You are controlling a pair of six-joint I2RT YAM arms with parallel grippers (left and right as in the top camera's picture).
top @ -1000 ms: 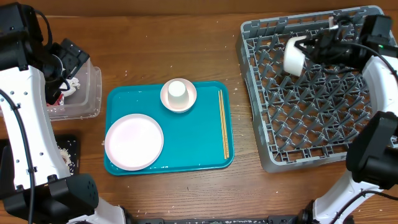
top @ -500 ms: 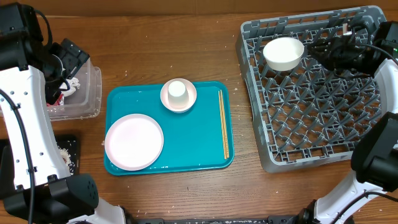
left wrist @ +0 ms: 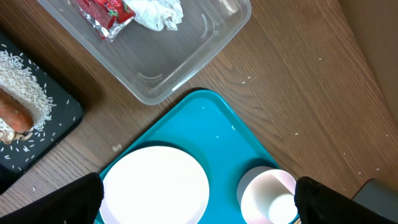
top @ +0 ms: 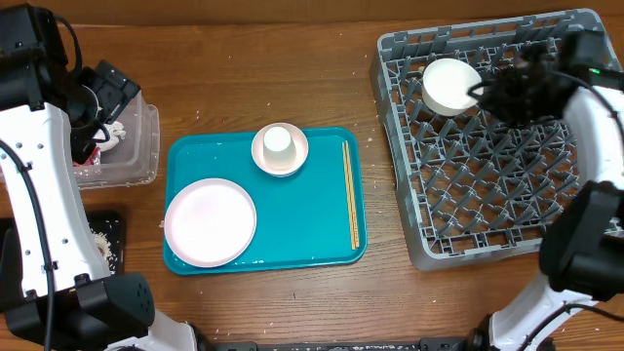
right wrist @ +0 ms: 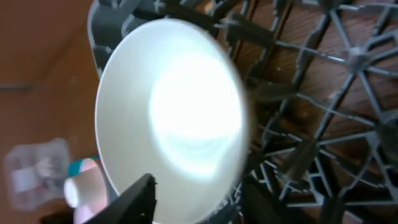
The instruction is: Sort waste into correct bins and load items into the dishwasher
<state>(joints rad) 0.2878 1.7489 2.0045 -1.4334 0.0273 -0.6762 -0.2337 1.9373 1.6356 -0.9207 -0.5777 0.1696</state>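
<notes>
My right gripper [top: 485,93] is opening at the rim of the white bowl [top: 448,86], which is tilted over the back left of the grey dish rack [top: 487,175]. In the right wrist view the bowl [right wrist: 174,112] fills the middle left of the frame, with the gripper [right wrist: 205,199] on its lower rim. My left gripper [top: 115,90] is open and empty above the clear tub [top: 136,161]. The tub [left wrist: 186,62] holds the napkin [left wrist: 155,12] and the red wrapper [left wrist: 102,12]. The black tray [left wrist: 59,118] holds the carrot [left wrist: 15,112] and rice [left wrist: 25,71].
The teal tray [top: 292,219] holds the large plate [top: 210,221], a small plate [top: 295,159] with the cup [top: 278,141] on it, and chopsticks [top: 350,193] along its right side. The black tray [top: 109,239] lies at the left front.
My right gripper has turned the bowl: first on its side, then opening up, now tilted, a little nearer the rack's back left. The left arm has not moved.
</notes>
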